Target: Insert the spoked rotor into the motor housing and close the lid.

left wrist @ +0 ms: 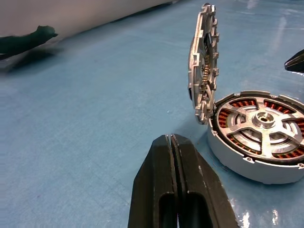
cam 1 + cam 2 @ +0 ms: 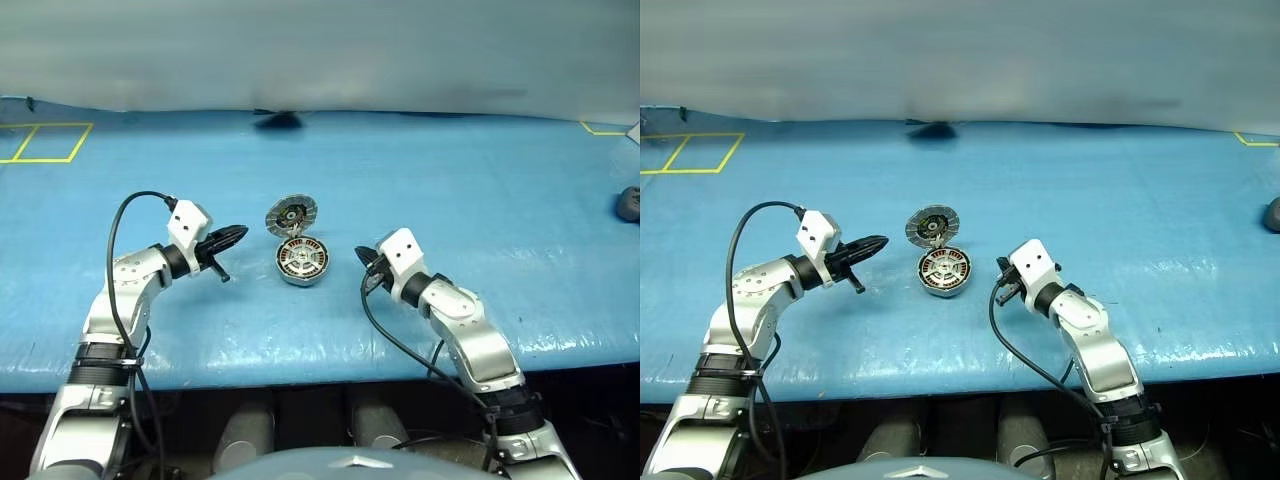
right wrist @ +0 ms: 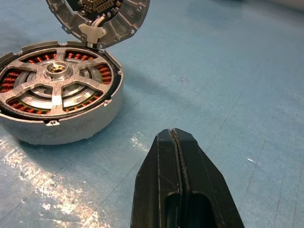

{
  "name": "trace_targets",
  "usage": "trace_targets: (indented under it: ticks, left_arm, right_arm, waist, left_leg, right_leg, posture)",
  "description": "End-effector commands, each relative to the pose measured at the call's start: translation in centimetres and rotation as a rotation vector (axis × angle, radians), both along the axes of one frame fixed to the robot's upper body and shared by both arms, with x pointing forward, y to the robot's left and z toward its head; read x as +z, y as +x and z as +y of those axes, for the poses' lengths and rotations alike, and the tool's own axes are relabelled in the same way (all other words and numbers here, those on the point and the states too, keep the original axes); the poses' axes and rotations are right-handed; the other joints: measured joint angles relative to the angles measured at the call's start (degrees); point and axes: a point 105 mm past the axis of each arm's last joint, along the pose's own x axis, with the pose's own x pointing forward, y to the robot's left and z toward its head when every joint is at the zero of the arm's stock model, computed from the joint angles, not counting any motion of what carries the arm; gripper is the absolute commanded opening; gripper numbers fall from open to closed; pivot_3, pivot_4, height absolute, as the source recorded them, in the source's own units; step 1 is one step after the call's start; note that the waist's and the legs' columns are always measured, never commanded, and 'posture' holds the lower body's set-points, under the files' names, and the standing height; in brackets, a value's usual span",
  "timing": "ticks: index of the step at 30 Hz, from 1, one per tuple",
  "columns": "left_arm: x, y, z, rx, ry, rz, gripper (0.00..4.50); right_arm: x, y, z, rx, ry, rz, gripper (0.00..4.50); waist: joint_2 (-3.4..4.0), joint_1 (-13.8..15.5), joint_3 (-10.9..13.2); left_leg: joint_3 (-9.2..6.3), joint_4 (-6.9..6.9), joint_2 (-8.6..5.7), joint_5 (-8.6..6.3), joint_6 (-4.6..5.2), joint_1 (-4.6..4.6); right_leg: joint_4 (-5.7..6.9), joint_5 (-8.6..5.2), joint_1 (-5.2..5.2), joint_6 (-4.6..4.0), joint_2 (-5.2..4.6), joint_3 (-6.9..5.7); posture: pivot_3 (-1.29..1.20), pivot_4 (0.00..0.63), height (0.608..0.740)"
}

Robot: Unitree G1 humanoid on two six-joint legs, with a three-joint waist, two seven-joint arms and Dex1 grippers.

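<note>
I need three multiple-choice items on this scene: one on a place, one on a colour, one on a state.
1. The spoked rotor is
A) in the motor housing
B) on the table
C) in a tool

2. The windings under the spokes are
A) green
B) copper-orange
C) white

3. The lid stands
A) shut
B) open
C) detached

Answers:
1 A: the spokes sit inside the can.
2 B: orange coils show between the spokes.
3 B: it stands upright at the housing's rim while the left tool and the right tool are shut and empty.
</note>
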Motion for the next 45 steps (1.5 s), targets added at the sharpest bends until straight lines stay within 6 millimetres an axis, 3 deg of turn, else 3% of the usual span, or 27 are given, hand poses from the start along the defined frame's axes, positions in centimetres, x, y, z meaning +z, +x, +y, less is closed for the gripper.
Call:
trace_targets:
  ticks: [1, 9, 24, 36, 45]
  left_arm:
    - [1.2, 0.9, -0.2, 0.011, 0.000, -0.029, 0.02]
    - [2.4, 1.9, -1.1, -0.013, -0.065, -0.019, 0.02]
    - [5.1, 6.3, -1.1, 0.134, -0.086, -0.143, 0.02]
    - [5.3, 7.9, -5.7, 0.024, -0.128, -0.137, 0.02]
    - [6.9, 7.0, -8.4, -0.134, -0.306, -0.126, 0.02]
  right_arm:
    - [0.6, -1.4, 0.5, 0.075, 0.013, -0.003, 0.00]
    - [0.5, -3.8, 2.2, 0.222, 0.095, 0.036, 0.00]
    - [0.5, -3.5, 2.2, 0.201, 0.084, 0.012, 0.00]
    - [0.9, -3.4, 2.1, 0.189, 0.076, -0.011, 0.00]
    - [0.8, -3.5, 2.1, 0.178, 0.077, -0.013, 0.00]
  waist:
    - [-0.01, 0.05, 0.00]
    - [-0.01, -0.38, 0.00]
    - [-0.05, 0.22, -0.01]
    - [-0.06, 0.16, 0.00]
    - [-0.07, 0.08, 0.00]
  left_leg:
    - [0.00, 0.00, 0.00, 0.00, 0.00, 0.00]
    - [0.02, 0.04, 0.03, 0.02, -0.02, 0.06]
    - [-0.06, 0.08, -0.03, 0.03, -0.02, -0.04]
    - [-0.07, 0.07, -0.04, 0.03, -0.02, -0.04]
    - [-0.07, 0.08, -0.04, 0.03, -0.02, -0.06]
  right_leg:
    - [-0.01, 0.00, 0.01, 0.00, 0.00, 0.00]
    - [0.03, 0.02, 0.04, 0.03, 0.02, 0.00]
    - [-0.06, 0.06, 0.06, 0.08, 0.00, -0.02]
    - [-0.06, 0.06, 0.06, 0.09, 0.01, -0.03]
    - [-0.06, 0.06, 0.06, 0.10, 0.01, -0.03]
  posture:
    - [0.00, 0.150, 0.740]
    - [0.00, 0.150, 0.740]
    - [0.00, 0.150, 0.740]
    - [0.00, 0.150, 0.740]
    - [0.00, 0.150, 0.740]
